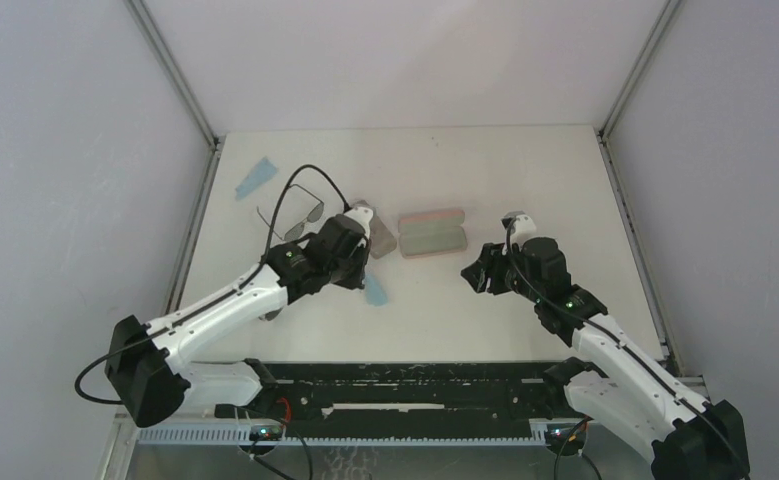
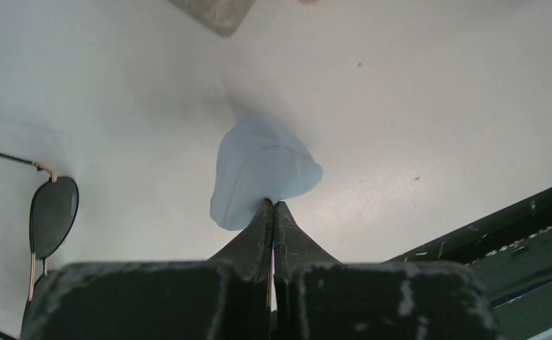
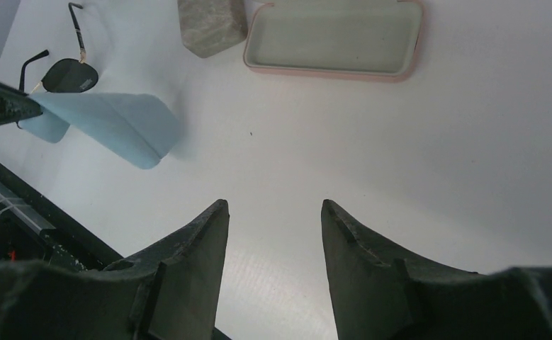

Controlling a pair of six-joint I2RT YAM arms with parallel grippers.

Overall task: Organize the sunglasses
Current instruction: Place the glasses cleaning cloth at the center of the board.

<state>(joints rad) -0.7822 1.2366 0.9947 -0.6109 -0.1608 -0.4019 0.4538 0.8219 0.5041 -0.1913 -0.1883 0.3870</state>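
Pale-blue cloth (image 2: 258, 166) hangs from the left end effector (image 2: 273, 207), whose two dark fingers are pressed together on its upper edge. From the right wrist view the same cloth (image 3: 120, 120) slopes down and away from those closed tips (image 3: 14, 106); whether its lower edge touches the white table (image 1: 525, 180) I cannot tell. From above, the left end effector (image 1: 363, 273) sits left of centre, with the cloth (image 1: 375, 291) just on its near side.

Only one pair of thin wire-framed sunglasses with dark teardrop-shaped lenses (image 1: 295, 215) is in view. It lies on the table at the far left, temples unfolded, just beyond the left arm and left of the grey-brown oblong case (image 1: 380, 238). The left wrist camera catches one lens (image 2: 53, 212) at its left edge; the right wrist camera shows the pair (image 3: 71, 74) behind the held cloth.

Just right of the grey-brown case lies the pink oblong case (image 1: 432, 232) – open, its pale lining facing up (image 3: 333, 39).

A second pale-blue cloth (image 1: 257, 178) lies flat at the far left, beyond the sunglasses.

The right end effector (image 3: 273, 205) stands over bare table with its fingers parted at a moderate gap and nothing between them – near the pink case on its right-hand side (image 1: 477, 272).
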